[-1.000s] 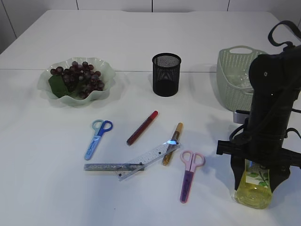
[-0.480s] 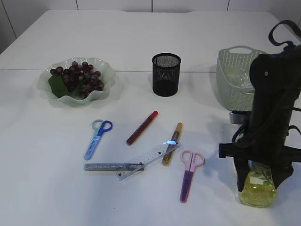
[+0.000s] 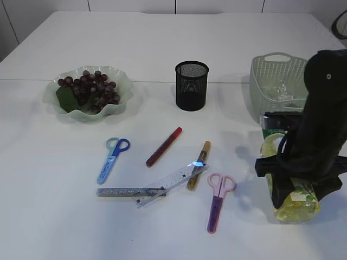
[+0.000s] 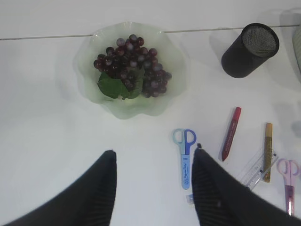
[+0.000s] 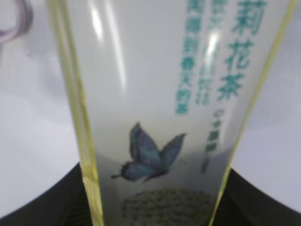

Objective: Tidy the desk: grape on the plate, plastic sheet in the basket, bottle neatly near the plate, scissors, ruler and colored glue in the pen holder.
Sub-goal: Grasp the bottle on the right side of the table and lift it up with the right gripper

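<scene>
Scanning from the left, I see grapes [image 3: 89, 88] on the plate [image 3: 121, 78], my left gripper [image 4: 153, 188] hanging open and empty above the table. Scissors, ruler and glue lie mid-table; at right, my right gripper [image 3: 297, 189] clasps the bottle [image 3: 293, 203] beside the basket [image 3: 276, 81].

Exterior view: set at about chest height, looking down at a slant across the white surface [image 3: 162, 43] toward its far edge, taking in the whole layout. Left wrist view: high above the surface, looking down at a slant past its own claw [image 4: 153, 188]; it shares with the exterior view the plate [image 4: 89, 56], the pen holder [image 4: 249, 49] and the blue scissors [image 4: 185, 157]. Right wrist view: pressed very close to the bottle [image 5: 160, 108], whose label fills the frame; the exterior view shows that bottle at lower right.
</scene>
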`<state>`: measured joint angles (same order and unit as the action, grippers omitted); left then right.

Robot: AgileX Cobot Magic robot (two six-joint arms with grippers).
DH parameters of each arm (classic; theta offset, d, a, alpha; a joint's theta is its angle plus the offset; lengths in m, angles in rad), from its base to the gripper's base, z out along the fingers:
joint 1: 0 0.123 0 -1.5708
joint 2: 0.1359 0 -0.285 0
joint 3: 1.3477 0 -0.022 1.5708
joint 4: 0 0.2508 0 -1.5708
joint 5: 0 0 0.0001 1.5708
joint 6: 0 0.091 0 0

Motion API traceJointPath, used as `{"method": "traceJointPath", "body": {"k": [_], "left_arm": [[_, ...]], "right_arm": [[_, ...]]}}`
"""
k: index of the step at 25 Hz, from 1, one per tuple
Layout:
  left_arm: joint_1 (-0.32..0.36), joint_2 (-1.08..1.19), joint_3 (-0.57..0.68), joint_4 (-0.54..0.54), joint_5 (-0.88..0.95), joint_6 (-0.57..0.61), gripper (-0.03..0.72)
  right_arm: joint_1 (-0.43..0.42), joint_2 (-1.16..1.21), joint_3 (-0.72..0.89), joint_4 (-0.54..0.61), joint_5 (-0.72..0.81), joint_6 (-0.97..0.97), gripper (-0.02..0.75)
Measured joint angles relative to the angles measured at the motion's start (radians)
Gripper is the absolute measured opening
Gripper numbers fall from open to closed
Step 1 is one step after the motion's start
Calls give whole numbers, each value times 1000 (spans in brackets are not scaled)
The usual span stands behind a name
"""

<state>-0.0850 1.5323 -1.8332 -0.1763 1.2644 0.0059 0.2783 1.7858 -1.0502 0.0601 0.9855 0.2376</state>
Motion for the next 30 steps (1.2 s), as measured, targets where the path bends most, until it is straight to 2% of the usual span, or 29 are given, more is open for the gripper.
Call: {"method": "traceJointPath", "body": {"k": [9, 16, 25, 30], "left_arm": [[0, 0, 0, 1, 0, 0, 379], [0, 0, 0, 1, 0, 0, 379], [0, 0, 0, 1, 0, 0, 370], [0, 0, 0, -43, 0, -19, 354]], "right_arm": [[0, -220, 144, 14, -103, -141, 435], [0, -412, 173, 59, -213, -228, 435], [0, -465, 179, 186, -233, -252, 435], [0, -465, 181, 350, -233, -446, 435]]}}
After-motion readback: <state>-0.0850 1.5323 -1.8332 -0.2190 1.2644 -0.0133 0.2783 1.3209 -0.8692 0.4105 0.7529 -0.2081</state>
